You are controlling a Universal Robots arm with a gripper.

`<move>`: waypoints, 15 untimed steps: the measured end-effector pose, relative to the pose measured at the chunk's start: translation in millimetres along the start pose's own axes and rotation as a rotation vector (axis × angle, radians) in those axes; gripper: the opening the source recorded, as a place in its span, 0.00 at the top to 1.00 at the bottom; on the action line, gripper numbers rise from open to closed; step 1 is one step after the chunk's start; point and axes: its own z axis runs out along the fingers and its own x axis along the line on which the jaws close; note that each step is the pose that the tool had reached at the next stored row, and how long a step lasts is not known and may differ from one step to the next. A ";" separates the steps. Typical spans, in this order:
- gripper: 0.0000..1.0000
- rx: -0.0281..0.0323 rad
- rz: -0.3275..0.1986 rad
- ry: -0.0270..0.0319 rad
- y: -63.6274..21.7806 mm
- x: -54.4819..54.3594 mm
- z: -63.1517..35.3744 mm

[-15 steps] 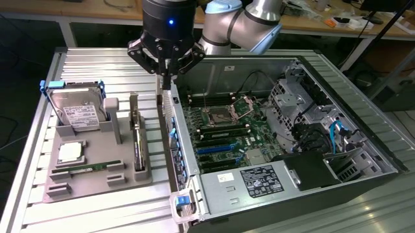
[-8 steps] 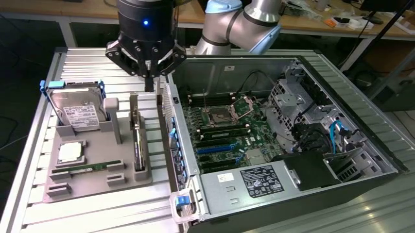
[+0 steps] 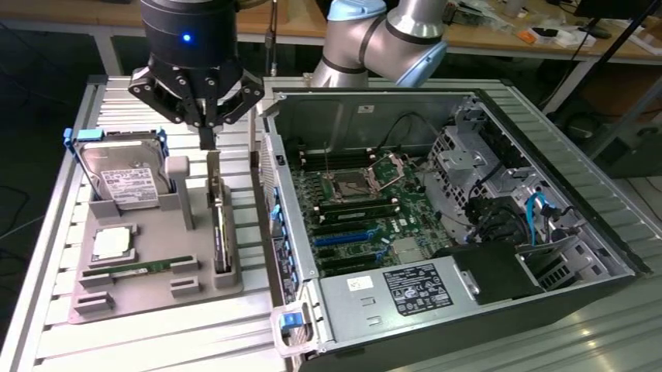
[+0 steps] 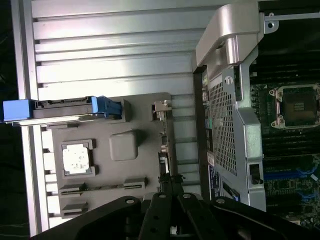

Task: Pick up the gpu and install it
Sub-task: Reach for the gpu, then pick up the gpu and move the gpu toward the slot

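**GPU: on edge in holder tray**

The gpu is standing upright in the grey holder tray, on the side nearest the open computer case. The gripper is hovering just over its bracket end, fingers pressed together.

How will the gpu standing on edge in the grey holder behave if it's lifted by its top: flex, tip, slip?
Probably stiff: the gpu is a flat board with a metal end bracket. Likely to tip once lifted out, since it is thin and only a slot in the holder keeps it upright. Its narrow top edge gives little to grip, so it may slip or twist.
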 end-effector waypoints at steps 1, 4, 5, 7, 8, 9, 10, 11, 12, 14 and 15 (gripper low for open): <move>0.89 0.0000 0.000 0.0001 -0.2 2.2 0.1; 0.89 -0.0001 0.000 0.0001 -0.4 3.5 0.3; 0.89 -0.0001 0.000 0.0001 -0.4 3.4 0.3; 0.89 -0.0001 0.000 0.0001 -0.4 3.5 0.3; 0.89 -0.0001 0.000 0.0001 -0.4 3.5 0.2; 0.89 -0.0001 0.000 0.0001 -0.4 3.5 0.3; 0.89 0.0000 0.000 0.0002 -0.5 3.5 0.2; 0.89 -0.0001 0.000 0.0004 -0.6 3.5 0.1; 0.89 -0.0003 0.000 0.0002 -0.7 3.5 0.2; 0.83 -0.0004 0.000 0.0001 -0.7 3.5 0.3; 0.76 -0.0004 0.000 0.0001 -0.7 3.5 0.2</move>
